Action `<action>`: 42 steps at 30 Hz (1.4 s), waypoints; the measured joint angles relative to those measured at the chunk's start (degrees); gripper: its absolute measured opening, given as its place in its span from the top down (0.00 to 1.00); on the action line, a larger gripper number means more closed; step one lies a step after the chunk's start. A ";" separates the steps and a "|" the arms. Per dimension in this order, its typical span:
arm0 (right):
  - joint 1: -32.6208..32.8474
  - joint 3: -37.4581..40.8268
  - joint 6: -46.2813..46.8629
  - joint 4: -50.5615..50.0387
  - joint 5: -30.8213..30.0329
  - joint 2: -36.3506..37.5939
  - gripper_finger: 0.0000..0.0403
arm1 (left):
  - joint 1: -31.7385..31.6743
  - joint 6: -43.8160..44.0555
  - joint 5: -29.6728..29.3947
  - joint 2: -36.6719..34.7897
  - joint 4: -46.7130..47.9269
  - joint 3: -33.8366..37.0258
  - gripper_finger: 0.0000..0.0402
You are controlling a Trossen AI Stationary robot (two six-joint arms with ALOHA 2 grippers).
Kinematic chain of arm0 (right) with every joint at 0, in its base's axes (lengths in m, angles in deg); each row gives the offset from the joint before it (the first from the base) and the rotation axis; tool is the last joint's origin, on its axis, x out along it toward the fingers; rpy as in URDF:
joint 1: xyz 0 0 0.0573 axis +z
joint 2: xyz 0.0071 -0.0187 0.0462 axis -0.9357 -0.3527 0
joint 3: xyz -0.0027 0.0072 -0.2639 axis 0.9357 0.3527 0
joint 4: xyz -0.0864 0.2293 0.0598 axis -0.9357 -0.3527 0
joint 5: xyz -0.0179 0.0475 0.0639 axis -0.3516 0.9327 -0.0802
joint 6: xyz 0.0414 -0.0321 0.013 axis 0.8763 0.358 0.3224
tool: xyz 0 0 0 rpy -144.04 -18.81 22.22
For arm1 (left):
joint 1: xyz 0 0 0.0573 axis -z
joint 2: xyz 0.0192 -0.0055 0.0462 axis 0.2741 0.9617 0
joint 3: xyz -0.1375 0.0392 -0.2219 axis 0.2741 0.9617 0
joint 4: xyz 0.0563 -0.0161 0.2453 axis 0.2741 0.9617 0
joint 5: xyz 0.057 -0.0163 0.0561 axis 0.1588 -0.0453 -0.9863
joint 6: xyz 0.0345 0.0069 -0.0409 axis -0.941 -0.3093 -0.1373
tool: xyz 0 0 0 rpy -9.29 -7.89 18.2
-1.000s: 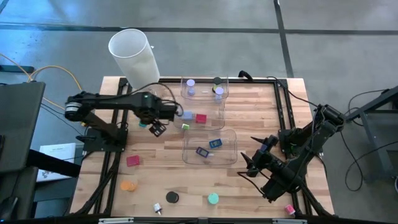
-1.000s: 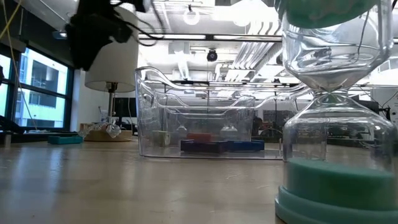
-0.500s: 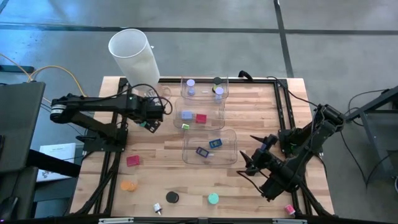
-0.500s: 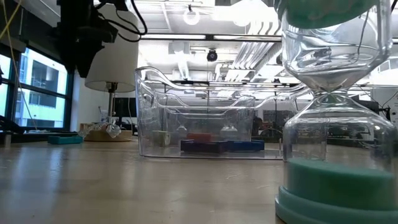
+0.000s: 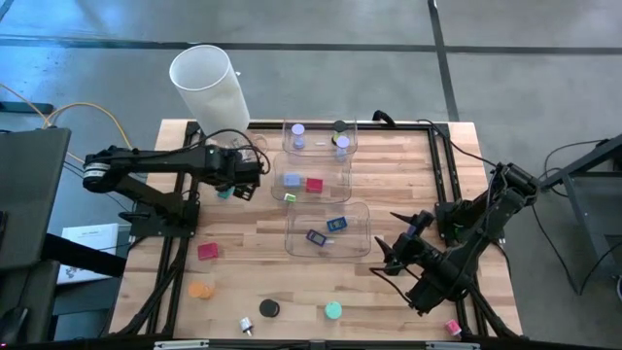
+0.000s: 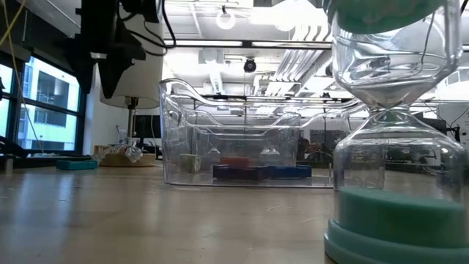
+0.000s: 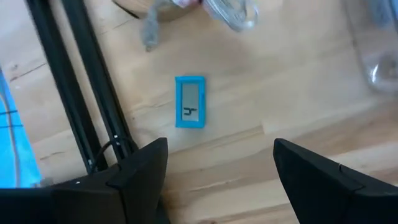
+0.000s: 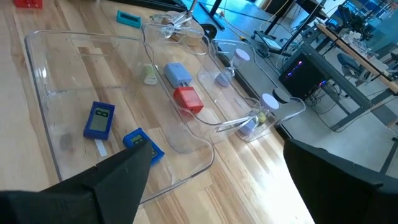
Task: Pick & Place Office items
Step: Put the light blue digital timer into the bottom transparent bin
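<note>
A small teal block with a grey display [image 7: 189,101] lies flat on the wooden table [image 5: 243,272], near its left edge. My left gripper [image 7: 217,149] hangs open above it, pointing steeply down and touching nothing; the high view shows this gripper [image 5: 236,188] beside the block [image 5: 224,192]. My right gripper [image 5: 392,255] waits open at the table's right side, facing the clear bins. Loose on the near part of the table lie a red block [image 5: 208,251], an orange disc [image 5: 200,290], a black disc [image 5: 269,308] and a teal hourglass-shaped piece [image 5: 333,310].
Three clear bins stand in a row at the table's middle: the far one [image 5: 319,139] holds lavender discs, the middle one [image 8: 186,99] a red and a blue block, the near one [image 8: 99,121] blue blocks. A tall white cylinder [image 5: 206,83] stands at the far left corner. A pink block [image 5: 453,328] lies near right.
My left gripper has drawn back from the middle bin a short way toward the table's left edge and has rolled about its wrist. It stays open and now hangs over the teal block. Nothing on the table has moved.
</note>
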 joint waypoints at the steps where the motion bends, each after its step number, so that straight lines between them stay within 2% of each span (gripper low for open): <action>1: 0.00 0.02 0.00 0.06 0.00 0.00 0.12 | -0.51 -2.16 0.48 0.51 -0.21 0.02 0.30; 7: 0.00 0.02 0.00 0.27 0.27 0.00 0.12 | -5.58 -7.37 3.37 2.54 -1.69 1.52 0.30; 12: 0.00 0.02 -0.22 0.59 1.76 0.00 0.12 | -9.14 -12.03 5.83 2.69 -3.97 5.55 0.30; 19: 0.00 0.02 -0.24 0.68 1.64 0.00 0.12 | -10.14 -13.14 5.48 2.67 -9.72 12.76 0.30; 24: 0.00 0.02 -0.24 0.81 1.52 0.00 0.12 | -10.31 -15.66 8.05 2.67 -15.75 17.43 0.30; 29: -0.02 0.02 -0.24 0.81 1.38 0.00 0.12 | -10.52 -15.74 6.52 2.65 -15.87 18.01 0.30; 42: -0.02 0.02 -0.24 1.12 1.44 0.00 0.12 | -12.92 -18.16 7.56 2.65 -17.04 18.23 0.30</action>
